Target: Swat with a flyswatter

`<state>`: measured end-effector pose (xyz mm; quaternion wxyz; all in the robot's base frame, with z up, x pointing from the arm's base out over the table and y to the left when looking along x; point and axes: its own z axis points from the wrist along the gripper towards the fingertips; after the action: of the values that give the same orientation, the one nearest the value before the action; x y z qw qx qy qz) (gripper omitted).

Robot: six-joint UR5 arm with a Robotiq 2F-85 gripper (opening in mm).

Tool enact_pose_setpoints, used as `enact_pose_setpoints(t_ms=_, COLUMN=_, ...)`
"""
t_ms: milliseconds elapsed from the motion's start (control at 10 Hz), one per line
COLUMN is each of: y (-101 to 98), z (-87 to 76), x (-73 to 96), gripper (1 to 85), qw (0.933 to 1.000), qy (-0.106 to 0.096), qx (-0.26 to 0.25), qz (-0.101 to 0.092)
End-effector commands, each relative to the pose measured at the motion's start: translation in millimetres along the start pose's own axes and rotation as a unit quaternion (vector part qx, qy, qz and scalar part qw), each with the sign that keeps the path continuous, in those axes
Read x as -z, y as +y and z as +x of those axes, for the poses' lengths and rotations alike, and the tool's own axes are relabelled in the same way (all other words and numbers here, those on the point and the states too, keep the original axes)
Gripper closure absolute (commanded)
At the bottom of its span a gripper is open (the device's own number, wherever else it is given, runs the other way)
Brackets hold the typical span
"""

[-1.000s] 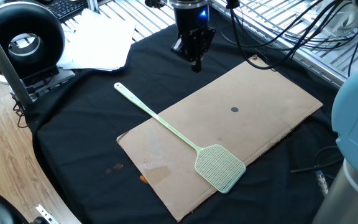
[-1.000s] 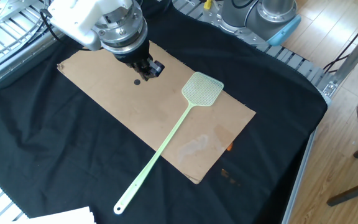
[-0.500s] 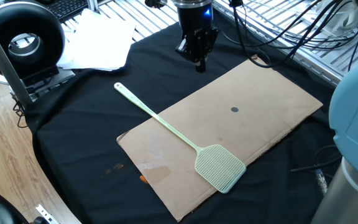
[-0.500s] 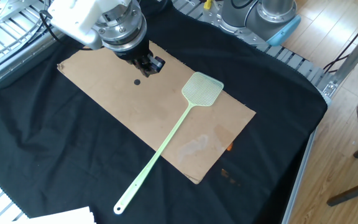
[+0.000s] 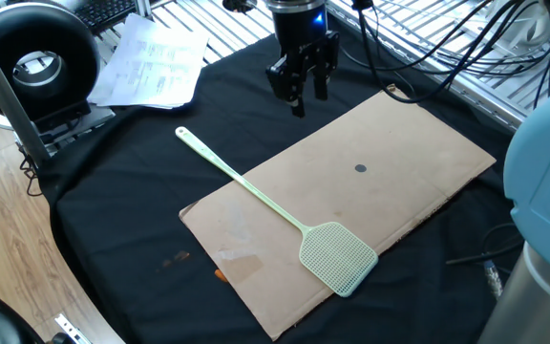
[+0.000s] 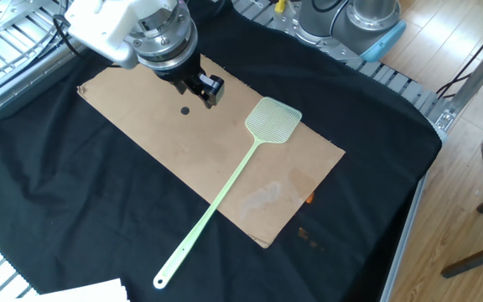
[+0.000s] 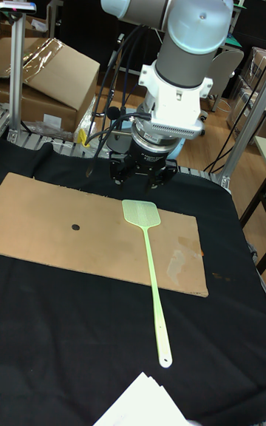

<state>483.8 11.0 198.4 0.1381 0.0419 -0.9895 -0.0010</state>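
The pale green flyswatter lies flat and diagonal, untouched. Its mesh head rests on a brown cardboard sheet, and the handle end reaches onto the black cloth. It also shows in the other fixed view, flyswatter, and in the tall view, flyswatter. My gripper hangs above the far edge of the cardboard, away from the flyswatter, fingers apart and holding nothing. The gripper is close to a small dark dot on the sheet. In the tall view the gripper hovers just behind the head.
Black cloth covers the table. White papers and a black ring-shaped device sit at the far left corner. Cables run over the metal grid behind. Another robot base and a cardboard box stand beyond the table.
The gripper's fingers have spread apart from a closed, narrow shape, and the wrist has turned slightly. The flyswatter has not moved.
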Motion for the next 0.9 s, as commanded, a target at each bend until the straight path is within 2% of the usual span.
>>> enact_pose_setpoints(t_ms=0, y=-0.3, z=-1.8, x=3.2, gripper=30.7, qw=1.0, qy=-0.001, qx=0.0, qz=0.004)
enact_pose_setpoints(t_ms=400, y=-7.2, z=-1.0, x=4.4, gripper=33.7, qw=0.9998, qy=0.002, qx=0.0, qz=0.019)
enact_pose_setpoints(t_ms=800, y=-8.9, z=-1.3, x=5.3, gripper=36.0, qw=0.9998, qy=0.001, qx=-0.005, qz=0.02)
